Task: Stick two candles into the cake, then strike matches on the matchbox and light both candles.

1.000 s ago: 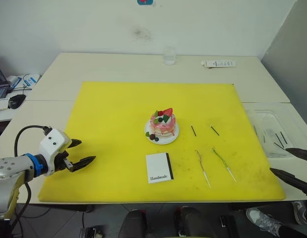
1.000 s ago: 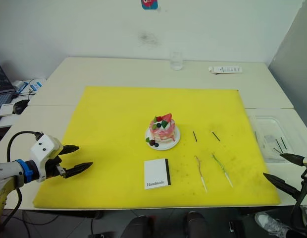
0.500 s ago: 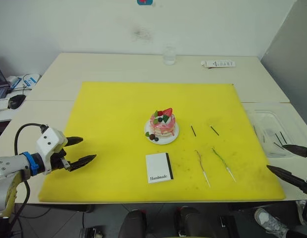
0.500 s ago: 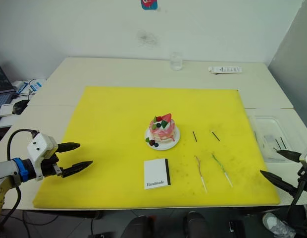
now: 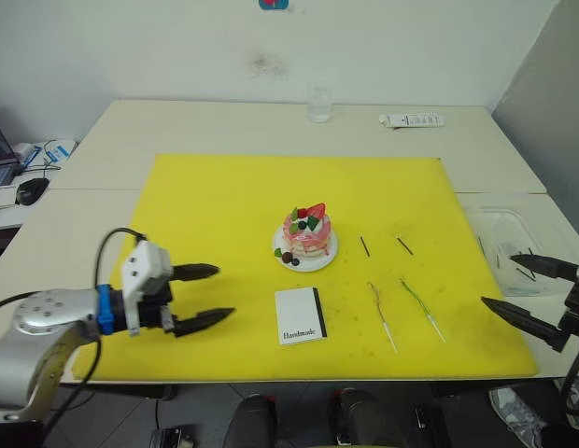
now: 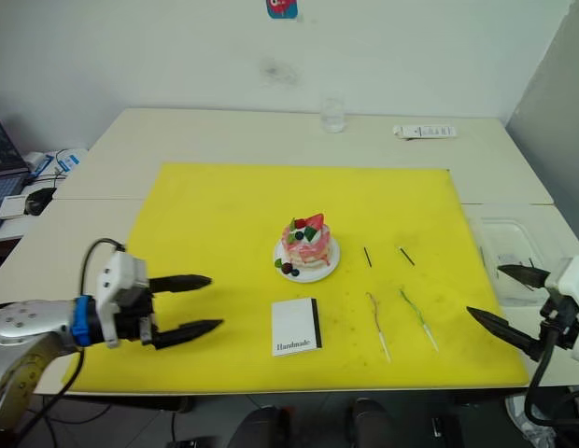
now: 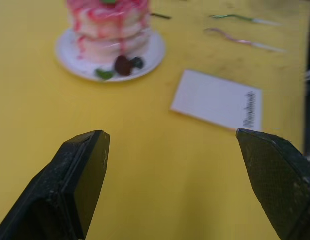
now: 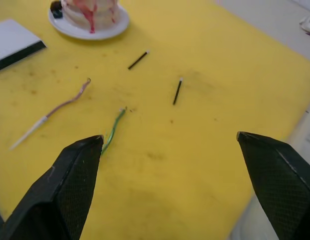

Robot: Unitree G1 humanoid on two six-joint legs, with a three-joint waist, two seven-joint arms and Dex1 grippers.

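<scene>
Currently the left gripper (image 5: 211, 297) hangs low over the yellow mat (image 5: 224, 205) with its two black fingers spread wide and nothing between them, pointing toward the matchbox (image 5: 301, 315), which lies flat just ahead of the fingertips. That box is a white rectangle with a black strip along its edge farther from this gripper and the script word "Handmade" near its front edge. Beyond it and slightly to the far side sits the cake (image 5: 307, 232), small, round and streaked pink, topped with a strawberry, a green leaf and dark berries, on a little white plate with a few berries at its front rim. The right gripper (image 6: 506, 302) is at the mat's right edge, its fingers likewise wide apart and empty, aimed inward at the candles. Nearest to it lies the greenish candle (image 5: 421, 308), thin and wavy with a white stick end toward the front; just past that, on the side toward the matchbox, lies the brownish-pink candle (image 5: 382, 315), of the same twisted shape and lying nearly parallel. Farther back from the candles, between them and the cake's level, two matches (image 5: 365, 246) lie apart as short dark sticks. Beside the right gripper, off the mat, a clear tray (image 5: 510, 245) holds more dark sticks.
</scene>
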